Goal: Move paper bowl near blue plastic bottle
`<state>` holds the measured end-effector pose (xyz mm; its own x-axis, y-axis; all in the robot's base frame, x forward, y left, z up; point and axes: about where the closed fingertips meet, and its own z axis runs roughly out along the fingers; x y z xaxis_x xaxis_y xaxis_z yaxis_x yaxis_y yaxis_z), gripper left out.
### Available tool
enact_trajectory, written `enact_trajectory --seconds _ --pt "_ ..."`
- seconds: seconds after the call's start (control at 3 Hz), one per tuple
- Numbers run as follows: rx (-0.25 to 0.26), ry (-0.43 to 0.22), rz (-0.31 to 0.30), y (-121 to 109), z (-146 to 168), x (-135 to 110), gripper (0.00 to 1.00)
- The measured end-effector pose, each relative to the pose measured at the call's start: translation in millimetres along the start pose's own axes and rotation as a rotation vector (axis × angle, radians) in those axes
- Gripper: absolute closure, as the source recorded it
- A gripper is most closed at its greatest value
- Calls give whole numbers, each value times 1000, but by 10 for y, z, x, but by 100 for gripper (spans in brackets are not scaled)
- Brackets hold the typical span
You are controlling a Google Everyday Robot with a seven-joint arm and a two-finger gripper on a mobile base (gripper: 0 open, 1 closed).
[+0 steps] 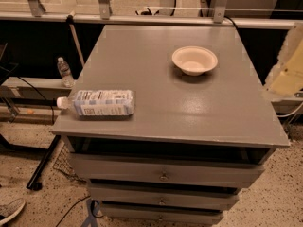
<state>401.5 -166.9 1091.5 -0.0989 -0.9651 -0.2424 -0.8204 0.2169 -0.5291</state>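
1. The bowl [194, 59] is sitting upright, rim up, on the right rear part of the tabletop [161, 103]. It is lying well apart from the bottle [100, 102], which is resting on its side at the left front edge with its cap poking past the side.
2. The jaws are not showing in this view, but they are wide apart. A pale blurred shape [286, 65] at the right edge may be part of the arm, but that is unclear.
3. The step in hand is probably reaching for the bowl. Pinching the rim with one jaw inside and one outside is looking best. Thin paper may be flexing, so a light lift is beating a drag.
4. A spot just beside the bottle's long rear side, not touching it, is looking safest. A bump there is risking a roll off the edge.
5. Nothing is lying between the two. A small water bottle [65, 72] is standing on a lower ledge to the left, and drawers [163, 175] are sitting below.
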Motion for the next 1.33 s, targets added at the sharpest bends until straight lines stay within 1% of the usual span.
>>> enact_trajectory --seconds 0.33,0.67,1.0,1.33 --pt "0 0 0 0 0 0 0" --pt "-7 -25 -55 -102 205 -101 0" --pt "-50 -61 -107 -208 622 -154 0" --pt "-99 -84 -129 -250 1057 -110 0"
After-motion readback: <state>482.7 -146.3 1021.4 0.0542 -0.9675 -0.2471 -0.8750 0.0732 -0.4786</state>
